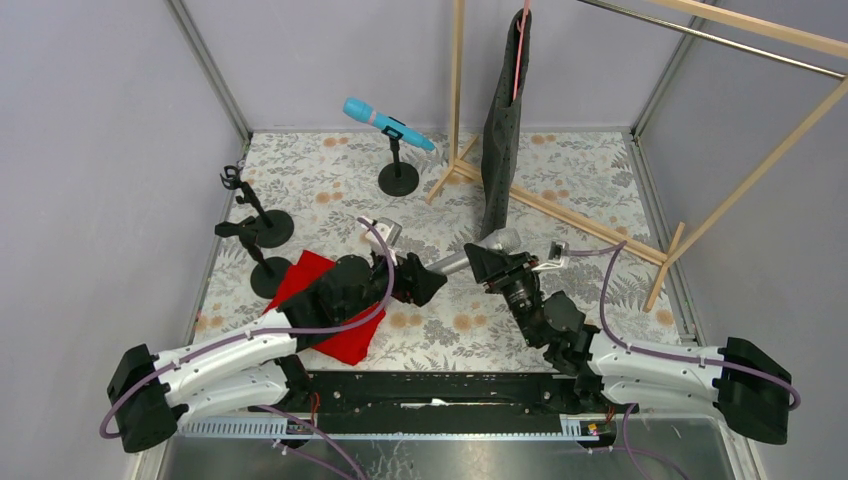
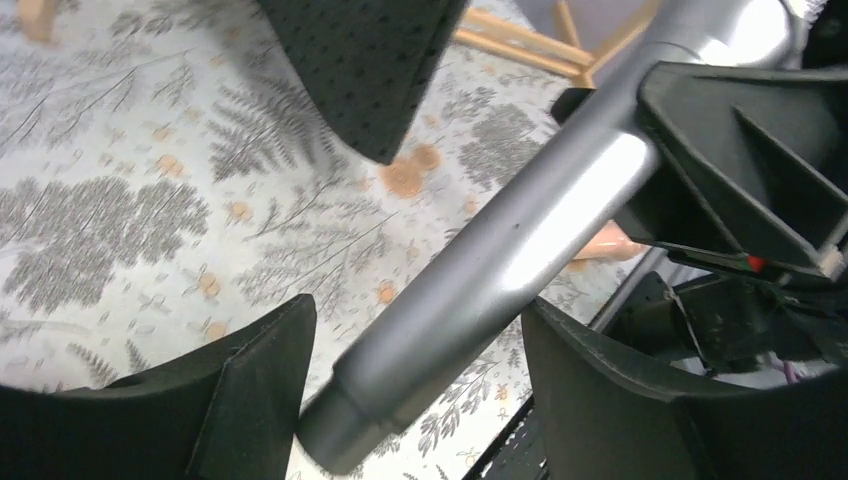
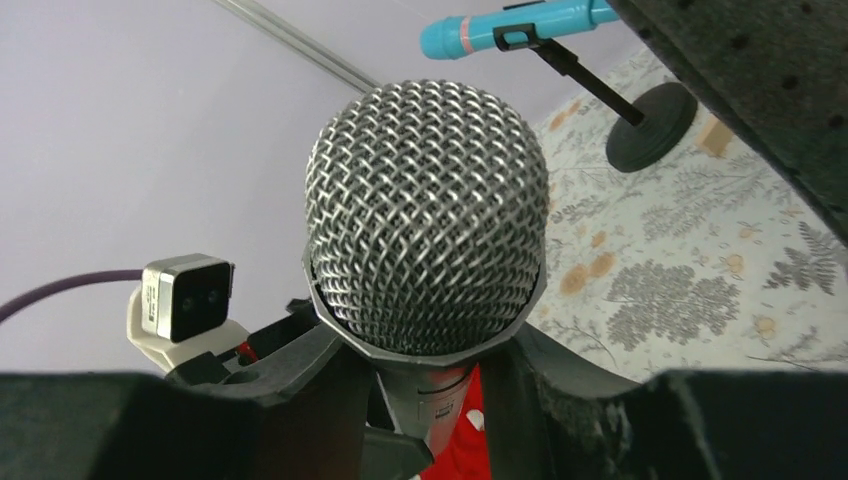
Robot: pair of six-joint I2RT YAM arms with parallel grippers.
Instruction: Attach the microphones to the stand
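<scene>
The silver-grey microphone (image 1: 478, 253) is held level above the table between my two grippers. My right gripper (image 1: 487, 262) is shut on its neck just below the mesh head (image 3: 425, 215). My left gripper (image 1: 428, 282) is open, its fingers (image 2: 250, 390) standing either side of the handle's tail end (image 2: 470, 290) with gaps showing. The cyan-blue microphone (image 1: 388, 124) sits clipped in a black stand (image 1: 398, 180) at the back. A bit of the peach-pink microphone (image 2: 605, 243) shows under the silver one. Two empty black stands (image 1: 265, 228) are at the left.
A red cloth (image 1: 330, 300) lies under my left arm. A wooden clothes rack (image 1: 560, 210) with a hanging black garment (image 1: 503, 130) stands at the back right. The enclosure walls close in the floral table mat (image 1: 330, 180).
</scene>
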